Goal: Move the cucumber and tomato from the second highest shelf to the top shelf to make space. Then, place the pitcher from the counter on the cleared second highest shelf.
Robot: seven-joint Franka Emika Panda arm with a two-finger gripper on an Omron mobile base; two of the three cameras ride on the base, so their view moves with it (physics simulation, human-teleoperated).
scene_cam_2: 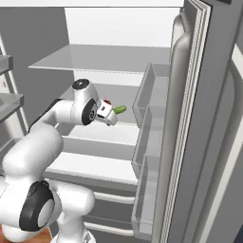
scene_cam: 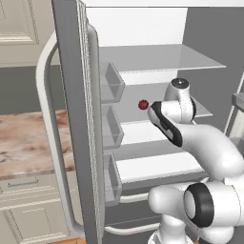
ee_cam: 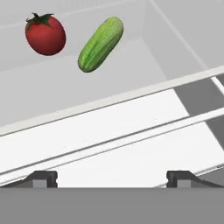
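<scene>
On the fridge shelves lie 1 tomato (ee_cam: pixel 45 34) and 1 cucumber (ee_cam: pixel 100 44).

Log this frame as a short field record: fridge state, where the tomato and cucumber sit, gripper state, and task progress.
fridge: door open, shelves exposed
tomato: on the second highest shelf, beside the cucumber, not touching it
cucumber: same shelf, lying on its side
top shelf: nothing seen on it
gripper: open, holding nothing, short of both items
counter: seen left of the door in the left base view
progress: neither item moved up yet
</scene>
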